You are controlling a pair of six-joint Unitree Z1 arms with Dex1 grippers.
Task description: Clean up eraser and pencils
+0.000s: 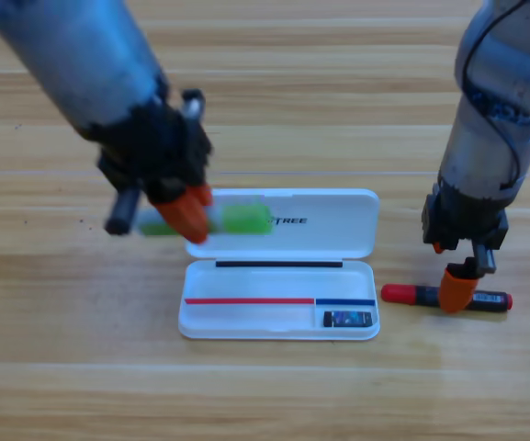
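On the wooden table (274, 73) an open white case (281, 312) lies at centre, lid folded back away from the camera, tray nearest.

Left arm enters from the upper left. Left gripper (186, 213) sits over the left end of the lid, orange jaws closed on the green pencil (242, 220). The pencil lies crosswise, one end reaching past the lid's left edge, the rest over the lid. Whether it is lifted or resting on the lid I cannot tell.

Right arm comes down from the upper right. Right gripper (457, 289) points straight down onto the red-capped pencil (446, 297), which lies flat on the table just right of the case, red cap toward the case. An orange jaw covers its middle; whether the jaws have closed on it cannot be told.

The eraser (347, 319) sits in the small compartment at the tray's right end.

Progress, by my reading: the eraser is put away; the green pencil is in hand but not yet in the tray; the red-capped one is on the table outside the case. The long tray compartment holds neither pencil. Roughly a third done.
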